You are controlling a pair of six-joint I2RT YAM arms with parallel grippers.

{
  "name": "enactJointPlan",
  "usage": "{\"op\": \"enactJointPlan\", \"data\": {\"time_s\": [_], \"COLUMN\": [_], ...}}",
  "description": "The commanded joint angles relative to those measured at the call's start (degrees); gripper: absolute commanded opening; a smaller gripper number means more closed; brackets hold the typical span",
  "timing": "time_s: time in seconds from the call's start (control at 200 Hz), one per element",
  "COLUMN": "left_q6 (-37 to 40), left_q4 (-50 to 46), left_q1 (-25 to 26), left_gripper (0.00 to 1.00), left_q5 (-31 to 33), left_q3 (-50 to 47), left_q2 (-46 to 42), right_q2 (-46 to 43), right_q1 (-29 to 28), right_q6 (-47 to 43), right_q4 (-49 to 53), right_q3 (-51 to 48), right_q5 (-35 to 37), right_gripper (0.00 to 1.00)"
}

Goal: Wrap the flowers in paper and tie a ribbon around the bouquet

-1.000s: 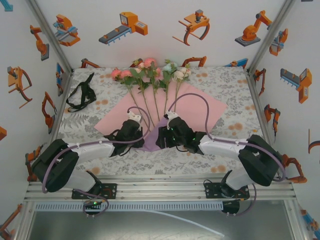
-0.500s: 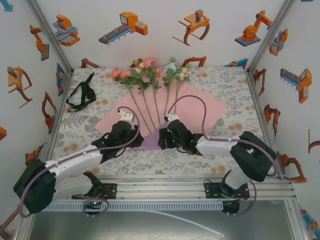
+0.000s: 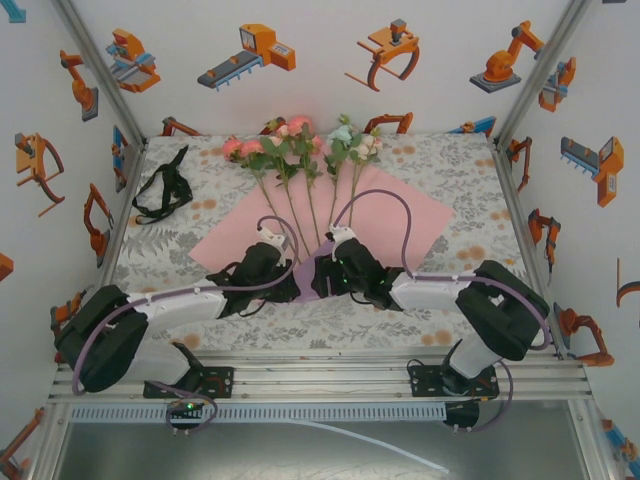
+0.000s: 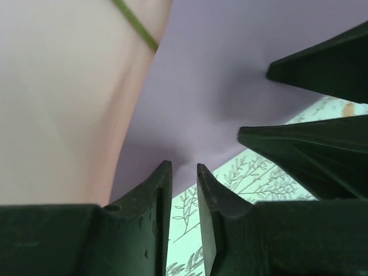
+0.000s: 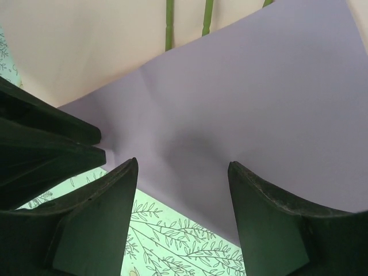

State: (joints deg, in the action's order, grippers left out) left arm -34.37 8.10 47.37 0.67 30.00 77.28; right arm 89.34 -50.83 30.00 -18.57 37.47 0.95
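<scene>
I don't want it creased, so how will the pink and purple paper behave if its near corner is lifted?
Probably floppy: the paper lies folded over at its near corner, lilac up. Likely light, sliding easily on the tablecloth, though the flower stalks on it may pin it.

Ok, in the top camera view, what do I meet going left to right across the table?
ribbon → left claw → right claw. The flowers and the paper stretch across both claws, so they are left out.
</scene>
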Motion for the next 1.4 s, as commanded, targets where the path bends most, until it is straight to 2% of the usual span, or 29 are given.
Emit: {"op": "enactJointPlan", "data": {"time_s": [0.0, 0.08, 0.205, 0.34, 0.596, 0.761, 0.946, 1.146, 1.302, 1.397], "left_q6": [-3.52, -4.49, -6.89, -8.37, -10.74, -11.95, -11.76, -11.9, -11.76, -11.59], "left_q4": [-0.24, -0.36, 0.83, 0.87, -0.54, -0.72, -1.07, -0.65, 0.3, 0.47], "left_q1": [0.24, 0.17, 0.22, 0.26, 0.26, 0.26, 0.26, 0.26, 0.26, 0.28], "left_gripper": [0.25, 0.25, 0.25, 0.23, 0.19, 0.16, 0.13, 0.13, 0.14, 0.14], "left_q5": [2.61, 2.81, 2.92, 4.57, 8.25, 9.81, 10.19, 10.1, 9.17, 9.09], "left_q3": [0.15, -0.94, -2.51, -3.56, -5.39, -7.12, -7.59, -7.94, -7.61, -7.15], "left_q2": [-0.36, -1.16, -1.42, -0.87, -2.15, -3.61, -4.0, -4.34, -4.17, -3.44], "right_q2": [-1.87, -3.68, -5.89, -6.11, -4.88, -5.44, -7.7, -15.44, -22.92, -26.8], "right_q1": [0.36, 0.29, -1.11, -1.91, -1.4, 1.6, 8.1, 15.85, 15.28, 8.06], "right_q6": [0.27, 2.44, 11.81, 17.99, 20.34, 19.76, 15.43, 12.02, 6.32, 5.43], "right_q4": [-0.97, 3.11, 12.92, 14.96, 18.11, 19.44, 20.45, 25.44, 31.54, 30.91], "right_q3": [-0.73, 0.65, 3.7, 3.39, 3.4, 0.76, -4.01, -7.97, -3.41, -1.54], "right_q5": [0.35, -0.89, -1.71, -0.74, 7.81, 11.43, 12.5, 13.83, 12.57, 15.51], "right_gripper": [0.6, 0.59, 0.59, 0.59, 0.61, 0.62, 0.64, 0.65, 0.65, 0.65]}}
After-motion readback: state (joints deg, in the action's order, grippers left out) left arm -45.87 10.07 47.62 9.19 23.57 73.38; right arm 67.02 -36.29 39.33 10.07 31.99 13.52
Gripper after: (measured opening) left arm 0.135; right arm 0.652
